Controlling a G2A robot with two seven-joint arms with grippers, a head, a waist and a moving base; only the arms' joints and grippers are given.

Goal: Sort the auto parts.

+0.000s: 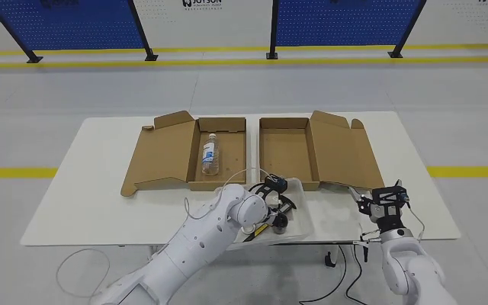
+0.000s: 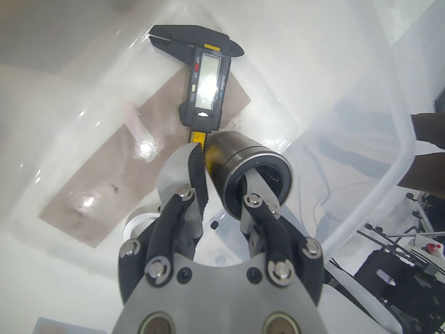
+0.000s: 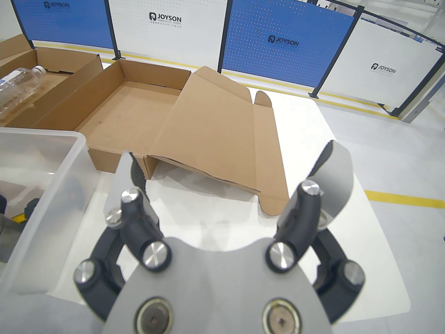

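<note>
Pinching the linear bearing [image 2: 250,161] by its wall, our left gripper [image 2: 226,165] sits in the clear bin [image 2: 399,161] at lower centre of the top view, beside the digital caliper [image 2: 205,81]. Our right gripper [image 3: 229,152] gapes wide, holding nothing. We judge sorting barely begun: one bottle [image 1: 210,152] boxed, bearing and caliper left.

This is looking like a factory workshop or test hall. Blue and white perforated partition panels [image 1: 347,19] are standing on black feet along the top of the frame. Yellow lines [image 1: 229,61] are running across the smooth grey floor [image 1: 76,91]. A white bench [image 1: 91,175] is carrying open cardboard boxes [image 1: 286,152] mid-frame.
</note>
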